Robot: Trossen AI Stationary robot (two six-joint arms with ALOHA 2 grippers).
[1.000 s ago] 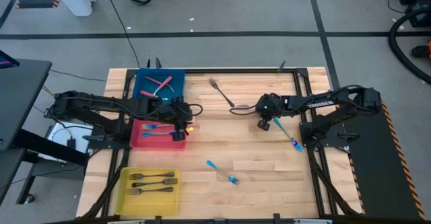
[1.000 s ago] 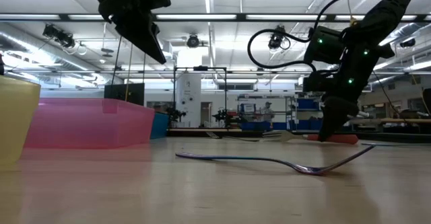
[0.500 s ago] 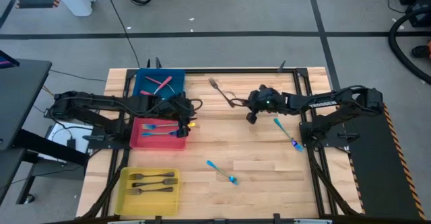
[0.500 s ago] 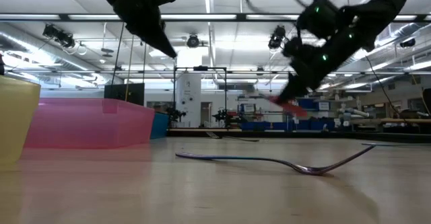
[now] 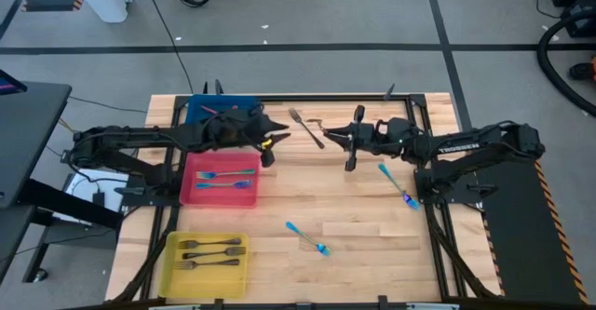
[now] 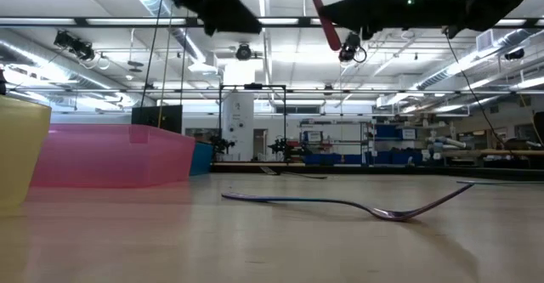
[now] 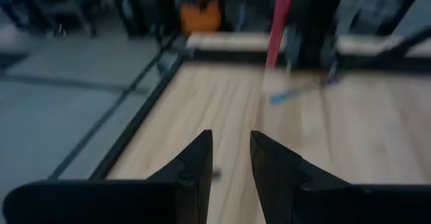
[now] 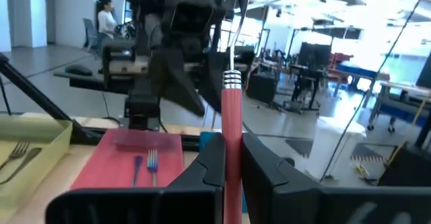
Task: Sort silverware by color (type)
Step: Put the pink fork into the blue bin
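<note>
**Silverware: red-handled fork held aloft between the two arms**

Red-handled fork (image 8: 231, 126) pinched in the right gripper (image 5: 352, 142), fingers pressed together on the handle, lifted well above the table (image 5: 354, 208) near its far middle. Seen in the low view as a red bar (image 6: 327, 19) tilted high overhead. Left gripper (image 5: 270, 135) just across from it, raised over the far edge near the blue bin (image 5: 200, 110), fingers (image 7: 195, 167) spread apart and holding nothing.

Rest of the silverware spread about:
- dark metal fork (image 5: 304, 127) flat on the wood between the two grippers
- blue-handled fork (image 5: 399, 186) flat on the right side of the table, below the right arm
- another blue-handled fork (image 5: 307, 236) near the table's middle front, lying curved in the low view (image 6: 348, 205)
- two blue-handled forks (image 5: 226, 179) inside the red bin (image 5: 191, 194)
- three dark forks (image 5: 210, 252) inside the yellow bin (image 5: 170, 268)

Contents of the blue bin mostly hidden under the left arm.
</note>
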